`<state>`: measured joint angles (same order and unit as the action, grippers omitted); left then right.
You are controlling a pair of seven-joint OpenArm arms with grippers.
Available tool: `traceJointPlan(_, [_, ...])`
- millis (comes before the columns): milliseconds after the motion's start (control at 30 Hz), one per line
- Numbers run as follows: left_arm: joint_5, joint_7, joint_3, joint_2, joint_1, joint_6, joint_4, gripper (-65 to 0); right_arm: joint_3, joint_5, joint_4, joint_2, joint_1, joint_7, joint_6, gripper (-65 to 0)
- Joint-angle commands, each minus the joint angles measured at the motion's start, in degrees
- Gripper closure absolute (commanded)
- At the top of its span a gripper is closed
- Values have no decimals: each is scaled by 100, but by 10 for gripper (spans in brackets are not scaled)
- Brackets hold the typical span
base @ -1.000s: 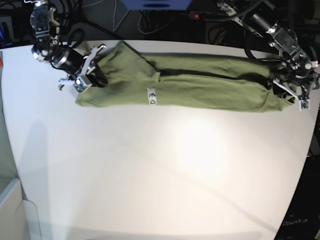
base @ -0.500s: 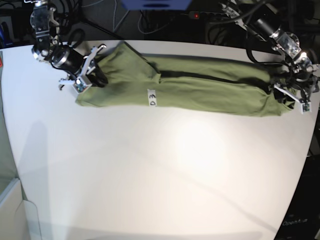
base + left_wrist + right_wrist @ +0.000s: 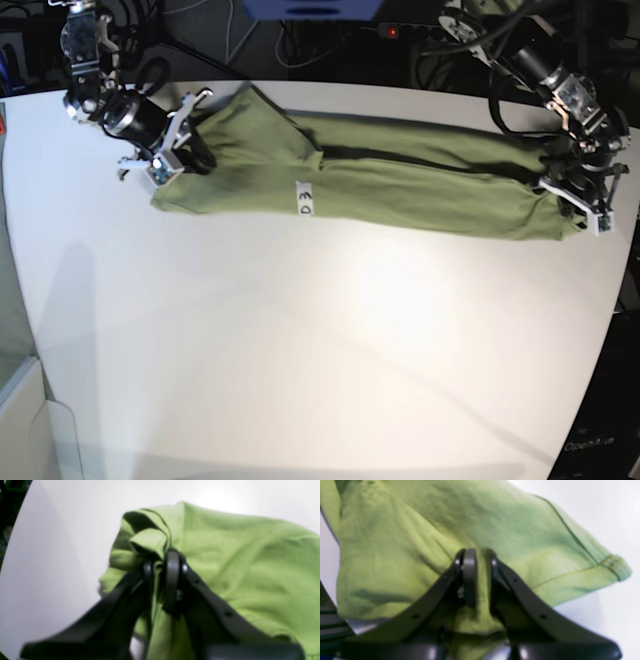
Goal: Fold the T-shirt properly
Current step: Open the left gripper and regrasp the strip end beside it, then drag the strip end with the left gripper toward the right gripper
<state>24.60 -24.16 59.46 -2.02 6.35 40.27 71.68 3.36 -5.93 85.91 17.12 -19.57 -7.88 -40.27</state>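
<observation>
both my wrist views are soft with blur, so the weave and stitching of the t-shirt [image 3: 245,562] barely read. in the left wrist view my left gripper [image 3: 162,580] runs off the bottom edge, and the cloth pinched inside it hides behind my fingers [image 3: 172,577]; the shirt is cut at the right edge. in the right wrist view my right gripper [image 3: 480,577] is cropped at the bottom too, the shirt cut at the top. in the base view the white label [image 3: 305,197] is too small to read surely.
</observation>
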Motion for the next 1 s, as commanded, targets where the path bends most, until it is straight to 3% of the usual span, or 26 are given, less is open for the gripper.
traceJointPlan(0, [410,-568,1,57,-42,-27,-8,-29,-23,149,11,59,-43,-192,27,-67])
traceJointPlan(300, [410,-612,1,664,-85,-27,1575,-29,-23,149,11,59,-43,-192,27,-67])
traceJointPlan(400, [410,-973,-52,866,-85,-27,2076,-29,-23,149,11,59,-43,-192,27,-67])
traceJointPlan(733, [358,-2080,-869,1102,-173,-27,3377,-29,-23,149,11,50,-43,-192,27,-67])
traceJointPlan(967, [147,-2749,-2065,1102,-806,-27,3922,-28,-23,149,11,41,-34,-192,27,-67])
